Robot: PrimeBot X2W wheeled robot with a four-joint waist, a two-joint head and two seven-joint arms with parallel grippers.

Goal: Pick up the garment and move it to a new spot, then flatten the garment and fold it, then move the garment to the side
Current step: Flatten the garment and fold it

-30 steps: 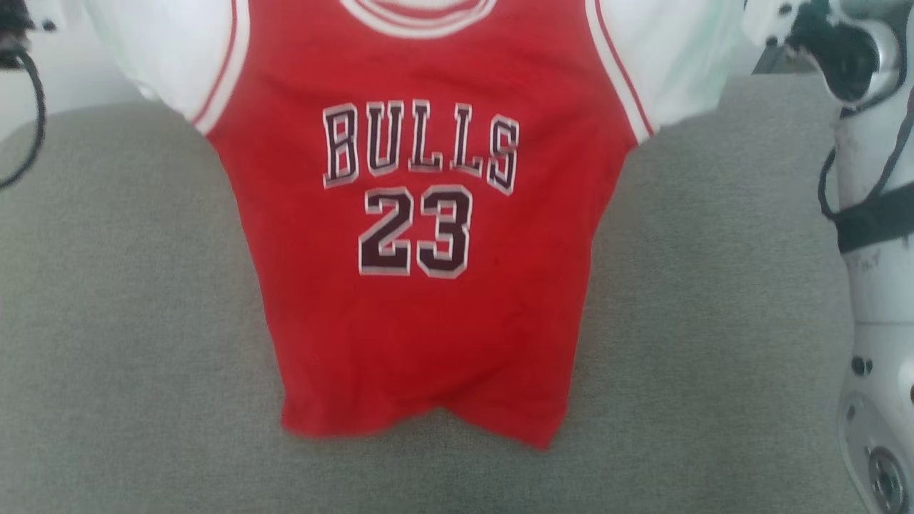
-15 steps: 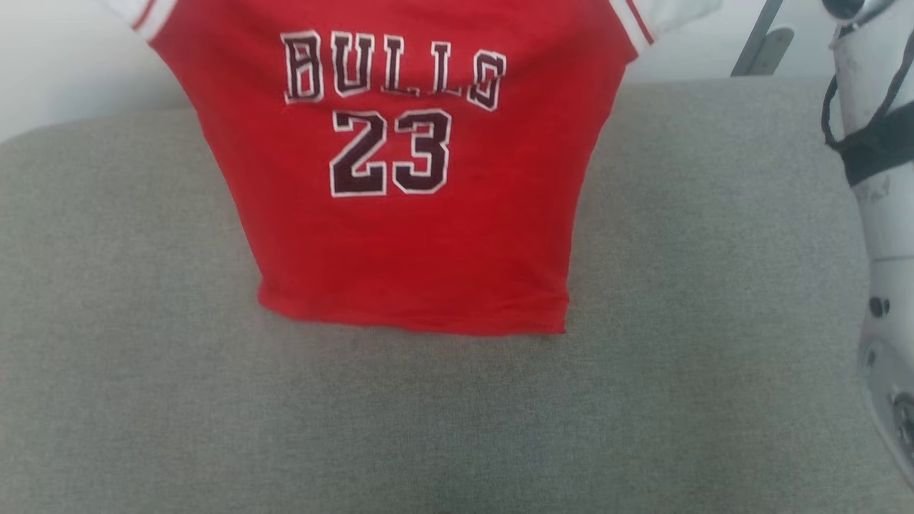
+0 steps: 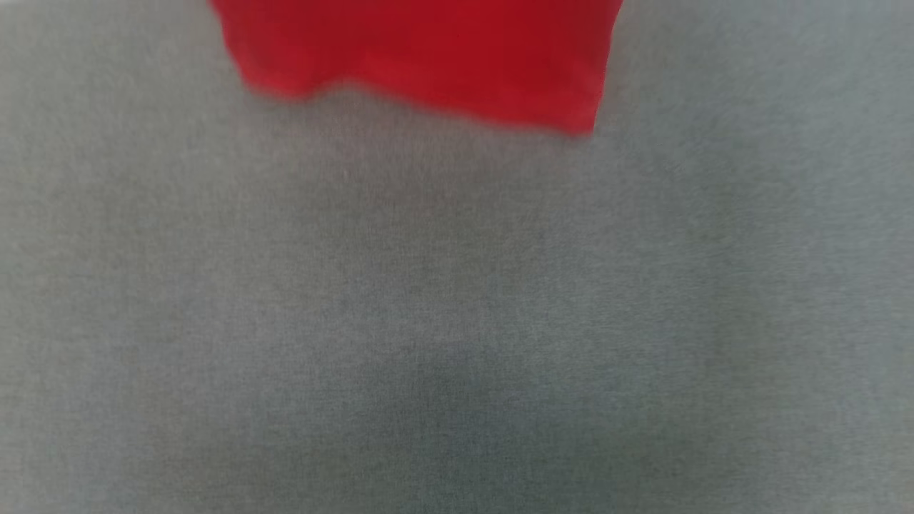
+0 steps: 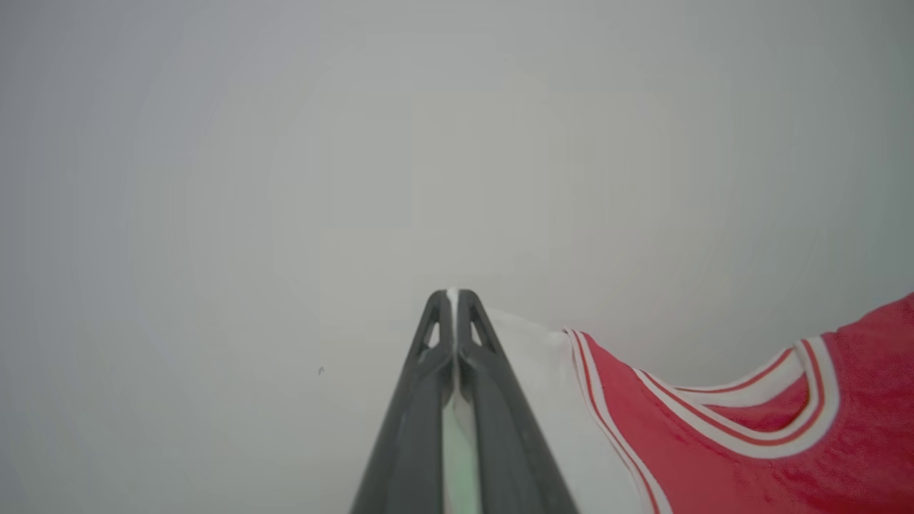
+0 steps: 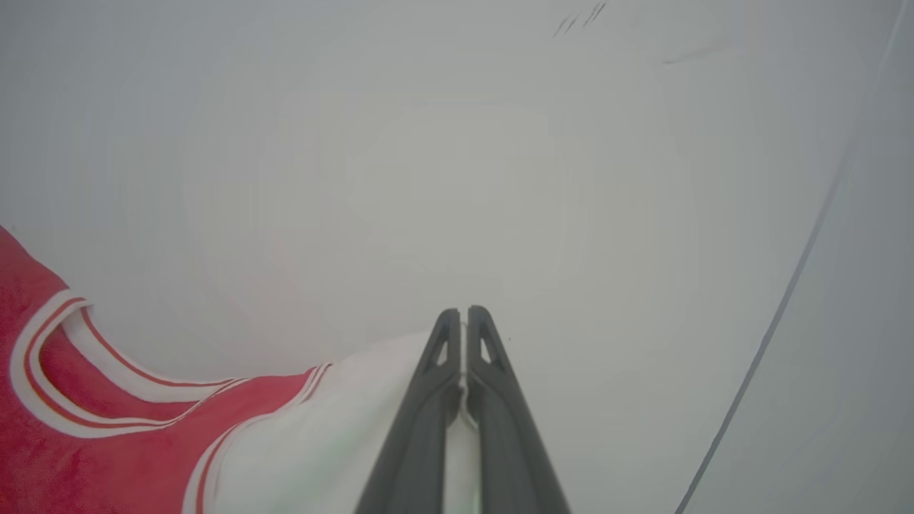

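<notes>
The garment's red lower hem (image 3: 428,57) hangs at the top of the head view, above the grey fabric surface (image 3: 457,321); its lettering is out of view there. In the left wrist view my left gripper (image 4: 453,294) is shut on the white sleeve (image 4: 543,385) of the garment (image 4: 714,457), whose striped neck trim curves off to the right. In the right wrist view my right gripper (image 5: 463,311) is shut on the other white sleeve (image 5: 321,435), with the garment's (image 5: 86,442) red body and striped neckline at the left.
The grey fabric surface spreads below the hanging hem. Behind both grippers is a plain pale wall (image 4: 428,143). A thin dark line (image 5: 771,335) runs down the right of the right wrist view.
The head view has shifted: the garment has slid up the picture until just its hem is left, and the right arm and far wall have dropped out. The hem now hangs free.
</notes>
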